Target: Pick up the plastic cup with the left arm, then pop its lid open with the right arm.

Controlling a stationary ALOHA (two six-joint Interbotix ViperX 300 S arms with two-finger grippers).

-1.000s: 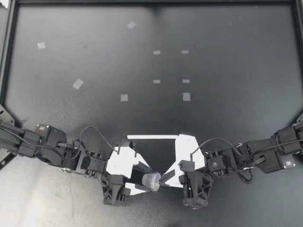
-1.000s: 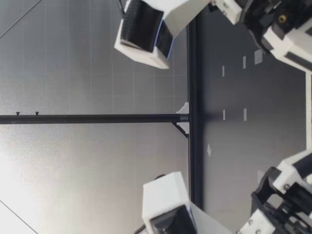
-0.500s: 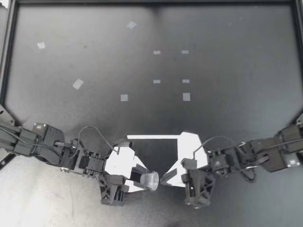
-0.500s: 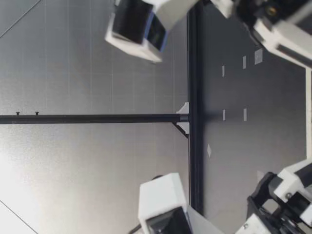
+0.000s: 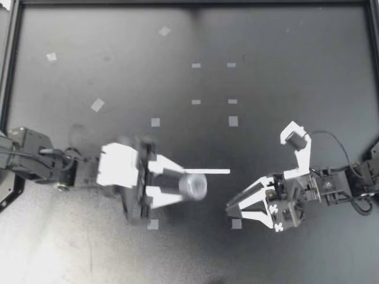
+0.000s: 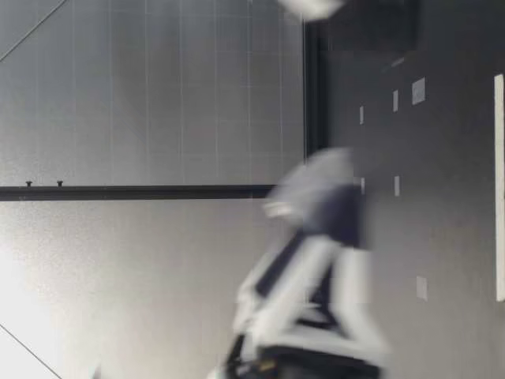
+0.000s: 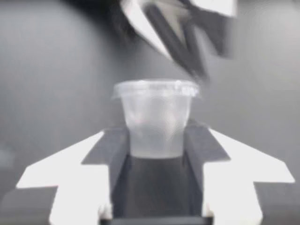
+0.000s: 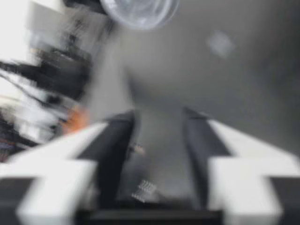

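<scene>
A small clear plastic cup (image 5: 193, 184) is held nearly upright in my left gripper (image 5: 187, 184), which is shut on it above the near middle of the table. In the left wrist view the cup (image 7: 156, 117) sits between both fingers (image 7: 105, 145), lidded end pointing up, with my right gripper's blurred fingers beyond it. My right gripper (image 5: 232, 210) is open and empty, a short way right of the cup and pointing at it. Its wrist view shows spread fingers (image 8: 117, 136) and the cup (image 8: 139, 9) ahead. In the low view a gripper (image 6: 316, 260) is a blur.
A thin white strip (image 5: 207, 171) lies on the black table beside the cup, seen also in the low view as a white strip (image 6: 498, 185). Several small grey tape squares (image 5: 155, 122) dot the mat. A black frame (image 5: 8, 71) borders the table.
My right gripper has opened and drawn away to the right. My left gripper closed on the cup, then swung it away from the near edge toward the table's middle.
</scene>
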